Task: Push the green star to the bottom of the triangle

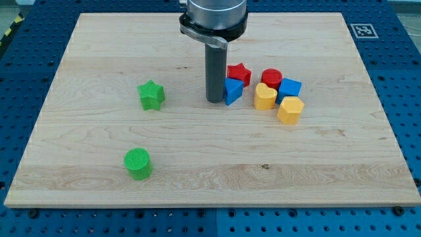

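The green star (pixel 151 95) lies on the wooden board, left of centre. The blue triangle (pixel 233 91) lies right of centre, with the red star (pixel 239 73) just above it. My tip (pixel 215 100) rests on the board right against the triangle's left side, about a hundred pixels to the right of the green star. The rod rises from the tip to the arm's head at the view's top.
A red cylinder (pixel 272 78), a blue cube (pixel 289 87), a yellow block (pixel 265 97) and a yellow hexagonal block (pixel 290 110) cluster right of the triangle. A green cylinder (pixel 138 163) stands at lower left. The wooden board (pixel 79 191) lies on a blue perforated table.
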